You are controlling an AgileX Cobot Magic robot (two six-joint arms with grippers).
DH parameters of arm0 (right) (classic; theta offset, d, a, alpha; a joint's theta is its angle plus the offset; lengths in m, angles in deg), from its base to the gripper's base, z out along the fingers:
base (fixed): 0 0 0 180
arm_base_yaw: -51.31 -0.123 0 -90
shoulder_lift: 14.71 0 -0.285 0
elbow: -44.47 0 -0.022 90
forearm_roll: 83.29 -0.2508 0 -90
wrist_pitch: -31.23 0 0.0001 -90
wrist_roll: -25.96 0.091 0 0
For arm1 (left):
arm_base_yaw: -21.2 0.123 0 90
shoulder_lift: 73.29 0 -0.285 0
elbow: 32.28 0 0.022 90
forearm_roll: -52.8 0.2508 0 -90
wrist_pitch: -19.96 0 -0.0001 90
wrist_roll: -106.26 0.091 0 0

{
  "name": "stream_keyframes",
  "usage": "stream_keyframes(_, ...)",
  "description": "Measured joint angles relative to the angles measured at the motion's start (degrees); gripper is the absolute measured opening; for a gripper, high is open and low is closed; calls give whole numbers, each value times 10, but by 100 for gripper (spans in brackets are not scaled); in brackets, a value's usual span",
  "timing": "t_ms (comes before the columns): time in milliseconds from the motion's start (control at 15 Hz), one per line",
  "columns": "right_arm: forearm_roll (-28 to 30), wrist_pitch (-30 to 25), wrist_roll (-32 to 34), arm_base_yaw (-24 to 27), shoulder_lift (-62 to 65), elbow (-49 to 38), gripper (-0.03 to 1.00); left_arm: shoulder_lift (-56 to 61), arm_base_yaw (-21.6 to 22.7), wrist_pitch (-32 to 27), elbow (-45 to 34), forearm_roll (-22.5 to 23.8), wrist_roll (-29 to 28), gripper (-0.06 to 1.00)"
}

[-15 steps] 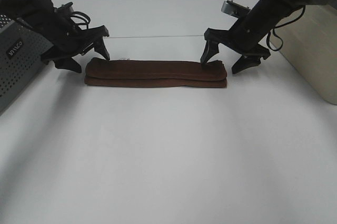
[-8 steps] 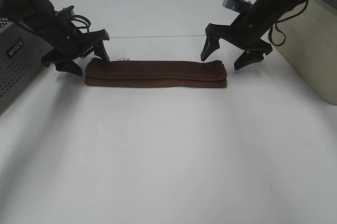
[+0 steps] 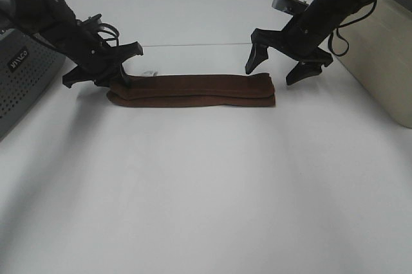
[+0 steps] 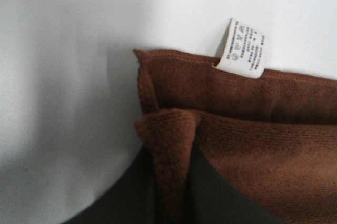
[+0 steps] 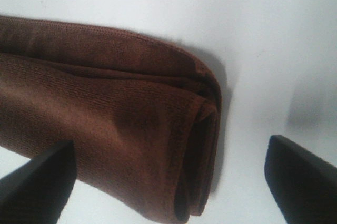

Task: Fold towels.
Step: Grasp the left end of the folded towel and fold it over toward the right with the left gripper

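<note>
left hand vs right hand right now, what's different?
Left hand is shut, pinching the towel's tagged end; right hand is open and empty. Left hand is down at the cloth; right hand hangs above the other end, apart from it. Both are black, one at each towel end.

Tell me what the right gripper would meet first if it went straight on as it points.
Probably the towel: its folded end lies between the right gripper's open fingers. One finger would likely land on the table beside it. Height is unclear.
</note>
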Motion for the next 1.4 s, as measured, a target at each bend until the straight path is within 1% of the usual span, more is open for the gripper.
stream_keyframes(67,0,0,0,0,0,0,91,7,0,-8,1,9,-1,7)
stream_keyframes(133,0,-3,0,0,0,0,91,17,0,-21,4,28,-2,7)
stream_keyframes(200,0,-5,0,0,0,0,91,32,0,-36,11,60,-11,7)
stream_keyframes(333,2,-11,0,0,1,0,91,65,0,-84,48,130,-50,7)
stream_keyframes(400,3,-16,0,0,6,0,91,75,0,-110,68,150,-66,7)
stream_keyframes(467,4,-21,0,0,14,0,91,80,0,-144,96,160,-80,7)
stream_keyframes(533,5,-26,0,0,25,0,91,81,-1,-168,122,160,-89,7)
stream_keyframes(600,4,-34,1,0,34,0,91,81,-5,-182,143,148,-99,7)
stream_keyframes(667,4,-43,2,0,45,0,91,81,-13,-181,154,126,-107,7)
stream_keyframes(800,5,-56,4,0,59,0,91,78,-38,-172,157,61,-113,7)
stream_keyframes(1000,10,-68,4,0,93,0,91,39,-78,-109,160,0,-126,7)
stream_keyframes(1067,15,-69,4,0,100,0,91,23,-90,-81,160,-27,-126,9)
stream_keyframes(1133,18,-69,4,0,104,0,91,15,-96,-69,160,-39,-126,12)
stream_keyframes(1200,19,-69,4,0,107,0,91,1,-105,-48,160,-60,-126,19)
stream_keyframes(1267,20,-69,4,0,109,0,91,-10,-114,-33,160,-81,-126,31)
stream_keyframes(1400,23,-70,4,0,110,0,91,-21,-127,-24,160,-103,-126,55)
